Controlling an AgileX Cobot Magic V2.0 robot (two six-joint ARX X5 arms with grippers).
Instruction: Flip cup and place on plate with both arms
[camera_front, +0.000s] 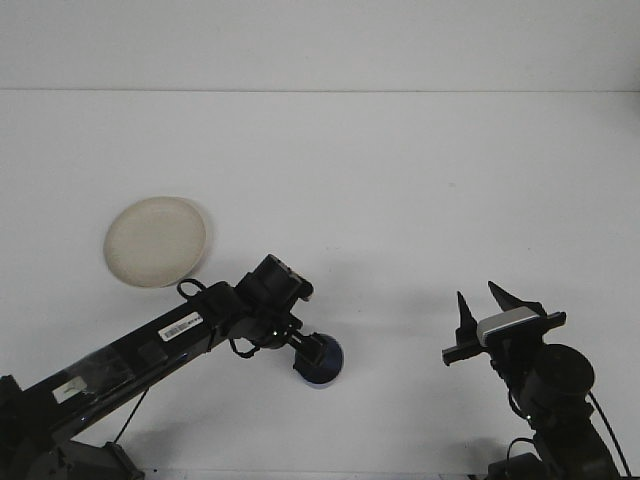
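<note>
The blue cup (331, 367) stands on the white table near the front, midway across. Most of it is hidden by my left gripper (314, 351), which reaches in from the left and sits right on top of it. A cream plate (157, 241) lies flat at the left, well behind the left arm and apart from the cup. At the front right, my right gripper (481, 304) points upward, open and holding nothing, some way to the right of the cup.
The white table (400, 190) stretches back to a pale wall. My left arm (170, 335) lies diagonally across the front left, between the plate and the cup.
</note>
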